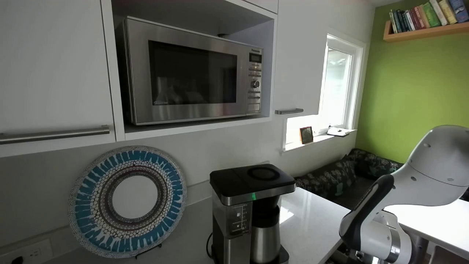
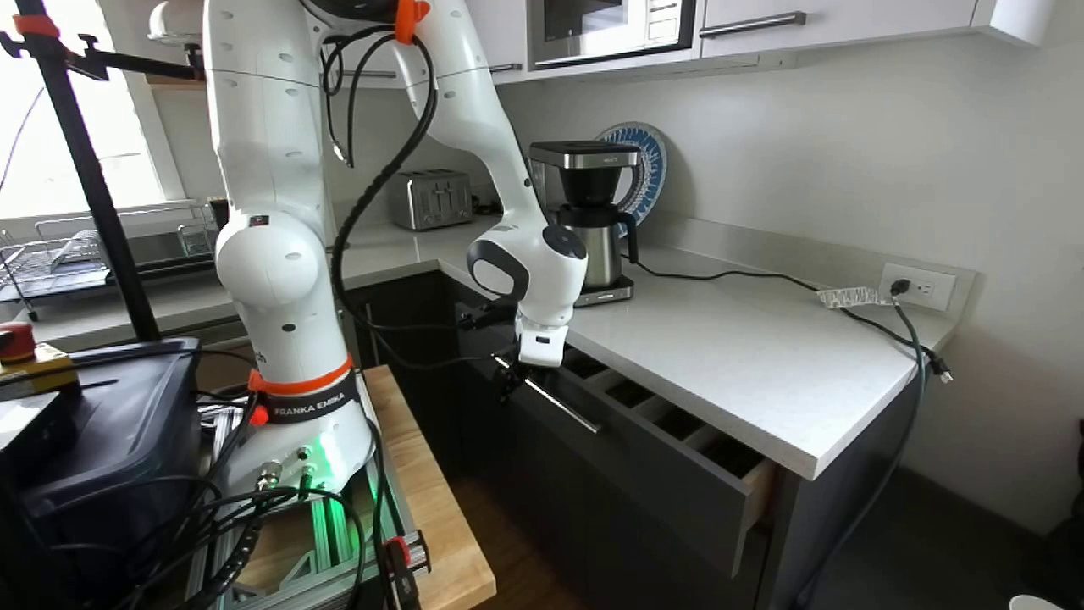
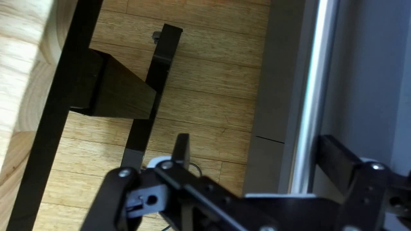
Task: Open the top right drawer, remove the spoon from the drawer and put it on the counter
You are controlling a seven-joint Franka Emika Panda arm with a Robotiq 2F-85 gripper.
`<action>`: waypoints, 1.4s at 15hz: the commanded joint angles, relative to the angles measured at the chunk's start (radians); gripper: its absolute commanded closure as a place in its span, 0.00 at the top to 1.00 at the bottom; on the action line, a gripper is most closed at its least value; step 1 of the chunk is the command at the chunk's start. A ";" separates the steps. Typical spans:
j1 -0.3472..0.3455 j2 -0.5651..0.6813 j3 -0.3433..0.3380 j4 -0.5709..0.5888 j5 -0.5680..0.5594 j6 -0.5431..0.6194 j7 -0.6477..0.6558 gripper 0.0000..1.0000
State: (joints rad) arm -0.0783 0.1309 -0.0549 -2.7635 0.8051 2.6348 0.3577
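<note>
Black two-fingered claw [image 3: 255, 142]: jaws spread wide, the round steel bar handle [image 3: 310, 102] passing between them in the wrist view, much nearer the jaw on the drawer side; whether it touches that jaw is unclear.
Dark grey flat-fronted drawer [image 2: 644, 462]: slid part way out, a row of dark compartments [image 2: 677, 422] showing behind its front.
Spoon: cannot be made out; the compartments are too dark to see into.
Glossy white flat counter [image 2: 762, 339]: reaches over the drawer's rear; a boxy black-and-steel coffee machine [image 1: 238, 220] stands on it.
Black band round the white robot arm's base [image 2: 313, 405]: reads "FRANKA EMIKA" in pale capitals, just under an orange strap [image 2: 301, 383].
Stainless-steel microwave with dark glass door [image 1: 194, 73]: marked "Panasonic" above its small display; the captions by its buttons are too small to read.
Coffee machine's front panel: white symbols and marks, not legible.
White printed tag on a black cord [image 2: 851, 296]: print too small to read.
Row of coloured books on a wooden shelf [image 1: 428, 16]: spine titles not legible.
</note>
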 commanded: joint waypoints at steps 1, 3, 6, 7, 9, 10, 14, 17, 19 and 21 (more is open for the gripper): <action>-0.004 0.094 -0.024 0.000 -0.037 -0.013 0.011 1.00; -0.003 0.103 -0.026 0.003 -0.039 -0.017 0.011 1.00; -0.006 0.094 -0.027 0.004 -0.030 -0.028 0.006 1.00; -0.009 0.075 -0.032 0.004 -0.030 -0.032 0.011 1.00; -0.009 0.059 -0.044 0.007 -0.053 -0.040 0.036 1.00; -0.011 0.047 -0.049 0.008 -0.057 -0.040 0.043 1.00; -0.011 0.017 -0.040 0.010 -0.029 -0.004 -0.043 1.00; -0.021 0.001 -0.029 0.011 0.040 0.012 -0.128 1.00; -0.011 0.000 -0.028 0.012 0.008 -0.002 -0.086 1.00; -0.019 0.000 -0.030 0.015 0.016 0.005 -0.107 1.00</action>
State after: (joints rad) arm -0.0991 0.1323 -0.0821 -2.7493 0.8248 2.6421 0.2475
